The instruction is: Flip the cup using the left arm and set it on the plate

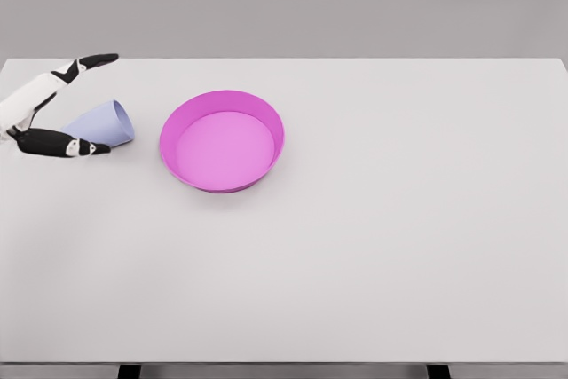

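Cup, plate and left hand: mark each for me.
cup (105, 123), head view, on its lavender side wall.
plate (277, 130), head view, on its right rim.
left hand (40, 106), head view, mid hand.

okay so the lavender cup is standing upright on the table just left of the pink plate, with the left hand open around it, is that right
Not quite: the head view shows the lavender cup lying on its side, not upright. The rest holds: it is on the table just left of the pink plate, and the left hand is open around it.
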